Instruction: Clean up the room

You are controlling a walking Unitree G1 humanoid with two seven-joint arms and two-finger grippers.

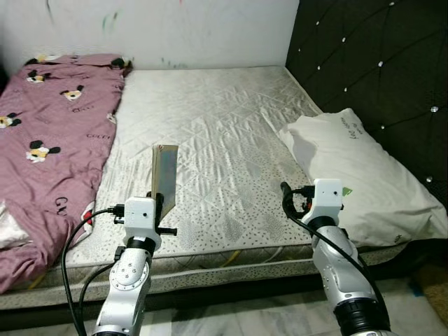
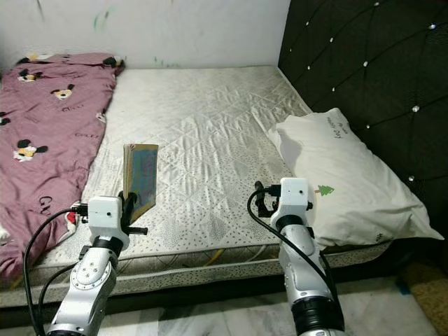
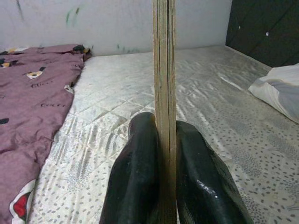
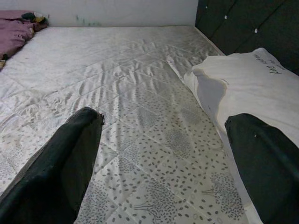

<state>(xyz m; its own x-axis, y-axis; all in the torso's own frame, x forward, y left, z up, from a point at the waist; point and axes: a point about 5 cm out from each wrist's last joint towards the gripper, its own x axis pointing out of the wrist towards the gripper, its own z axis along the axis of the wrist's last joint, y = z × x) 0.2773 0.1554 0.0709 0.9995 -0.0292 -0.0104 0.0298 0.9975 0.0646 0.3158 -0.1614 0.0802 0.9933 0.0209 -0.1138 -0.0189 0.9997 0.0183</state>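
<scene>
My left gripper (image 1: 165, 201) is shut on a thin book (image 1: 165, 175), holding it upright above the near edge of the bare mattress (image 1: 210, 119). In the left wrist view the book (image 3: 164, 70) stands edge-on between the two black fingers (image 3: 140, 177). My right gripper (image 4: 163, 154) is open over the mattress near the front edge, with nothing between its fingers (image 4: 65, 158). Just to its right lies a white pillow (image 1: 364, 175).
A purple blanket (image 1: 49, 140) with cartoon prints covers the left side of the bed. A dark tufted headboard (image 1: 378, 56) runs along the right. A white marked wall (image 1: 154, 28) stands behind. Tiled floor (image 1: 238, 318) shows below the bed edge.
</scene>
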